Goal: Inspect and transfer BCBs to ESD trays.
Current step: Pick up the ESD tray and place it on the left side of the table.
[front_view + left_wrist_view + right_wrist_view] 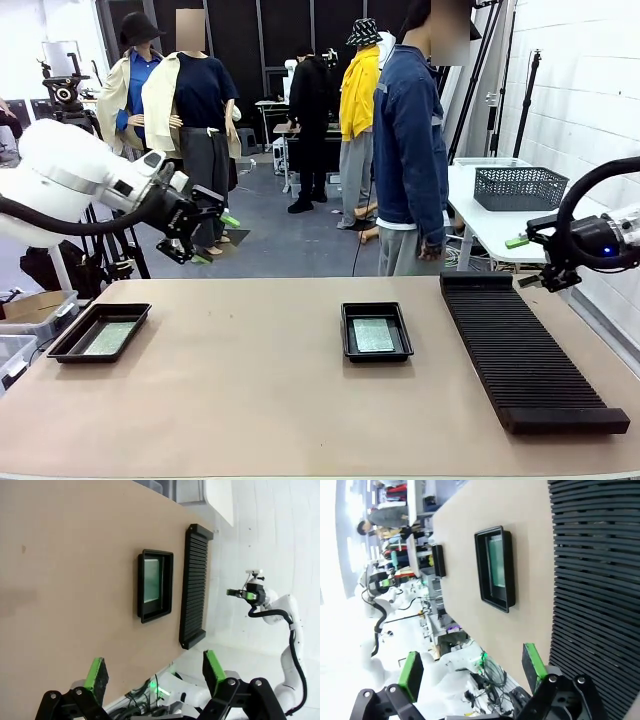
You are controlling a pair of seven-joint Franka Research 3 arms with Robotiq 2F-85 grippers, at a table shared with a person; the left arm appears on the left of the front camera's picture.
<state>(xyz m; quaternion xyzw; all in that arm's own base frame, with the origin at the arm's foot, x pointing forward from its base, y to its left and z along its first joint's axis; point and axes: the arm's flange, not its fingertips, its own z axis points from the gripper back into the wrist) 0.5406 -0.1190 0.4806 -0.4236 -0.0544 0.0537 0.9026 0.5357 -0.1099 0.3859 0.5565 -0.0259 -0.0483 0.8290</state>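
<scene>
Green BCBs (374, 334) (108, 338) already lie in both ESD trays (377, 353) (64, 349), one near the table's middle, one at its left edge, so you keep the left gripper (212, 238) and right gripper (522, 262) open, raised, holding nothing, and only check placement.

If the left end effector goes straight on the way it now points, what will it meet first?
Probably the bare table: the left end effector, open, looks along its fingers at tabletop. The middle ESD tray with its BCB lies a little aside. Depth is unclear.
</scene>
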